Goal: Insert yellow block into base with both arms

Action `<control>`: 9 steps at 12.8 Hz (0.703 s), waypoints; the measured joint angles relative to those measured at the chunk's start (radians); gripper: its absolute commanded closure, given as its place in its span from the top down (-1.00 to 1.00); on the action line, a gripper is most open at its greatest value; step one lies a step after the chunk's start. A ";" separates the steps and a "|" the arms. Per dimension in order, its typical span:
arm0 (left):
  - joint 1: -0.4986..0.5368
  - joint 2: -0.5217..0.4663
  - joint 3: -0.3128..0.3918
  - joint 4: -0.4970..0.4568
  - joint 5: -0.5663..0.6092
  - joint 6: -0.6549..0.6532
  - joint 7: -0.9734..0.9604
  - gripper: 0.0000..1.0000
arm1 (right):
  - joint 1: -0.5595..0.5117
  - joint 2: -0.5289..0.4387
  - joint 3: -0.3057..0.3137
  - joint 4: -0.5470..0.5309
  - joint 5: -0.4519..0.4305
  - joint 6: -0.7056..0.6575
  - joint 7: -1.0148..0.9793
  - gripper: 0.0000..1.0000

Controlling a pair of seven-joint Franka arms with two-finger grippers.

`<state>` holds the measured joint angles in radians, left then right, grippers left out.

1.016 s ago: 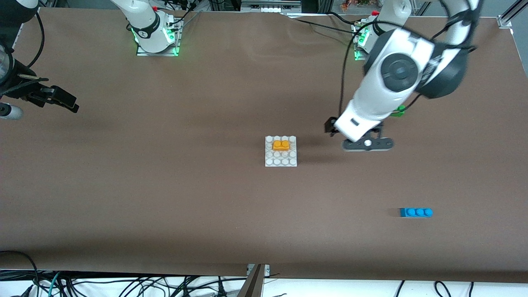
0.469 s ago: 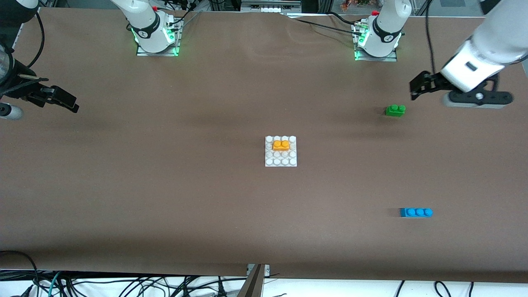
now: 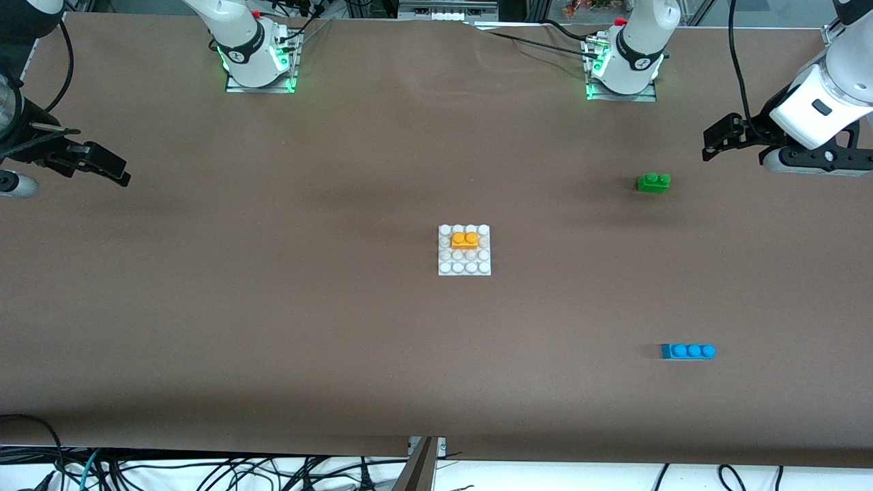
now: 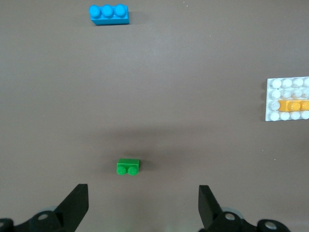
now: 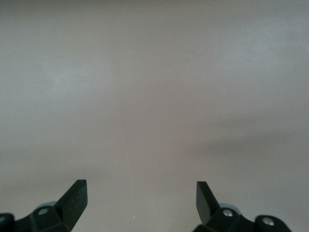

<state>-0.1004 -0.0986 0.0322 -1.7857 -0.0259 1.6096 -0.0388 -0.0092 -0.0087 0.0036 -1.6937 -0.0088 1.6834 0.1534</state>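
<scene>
- Now the yellow block (image 3: 464, 239) sits pressed onto the base (image 3: 464, 267), in the stud rows farther from the front camera, mid-worktop (image 3: 273, 307).
- Left end effector (image 4: 143, 205) hangs wide open and empty over the left arm's end, near the green brick (image 3: 653, 182).
- Right end effector (image 5: 141, 202) waits over bare worktop at its own end, fingers spread, holding nothing.
- Blue brick (image 3: 688, 351) lies nearer the front camera than the green.

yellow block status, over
Left gripper open, empty, over the left arm's end. Right gripper open, empty, over the right arm's end. Yellow block seated on base. Nothing in the way.
</scene>
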 measured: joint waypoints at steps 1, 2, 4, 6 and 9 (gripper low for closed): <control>0.000 0.000 -0.002 0.000 0.000 -0.002 0.000 1.00 | 0.000 0.000 0.000 0.000 0.000 0.000 0.000 1.00; 0.000 0.000 -0.003 -0.001 0.000 -0.003 -0.001 1.00 | 0.000 0.000 0.000 0.000 0.000 0.000 0.000 1.00; 0.000 0.000 -0.003 -0.001 0.000 -0.004 -0.014 1.00 | 0.000 0.000 0.000 0.000 0.000 0.000 0.000 1.00; 0.000 0.000 -0.003 -0.001 0.000 -0.006 -0.040 1.00 | 0.000 0.000 0.000 0.000 0.000 0.000 0.000 1.00; 0.000 0.000 -0.003 -0.001 0.000 -0.007 -0.062 1.00 | 0.000 0.000 0.000 0.000 0.000 0.000 0.000 1.00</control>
<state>-0.1003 -0.0986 0.0288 -1.7863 -0.0260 1.6027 -0.1005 -0.0092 -0.0087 0.0037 -1.6937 -0.0088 1.6834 0.1534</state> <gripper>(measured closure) 0.000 0.000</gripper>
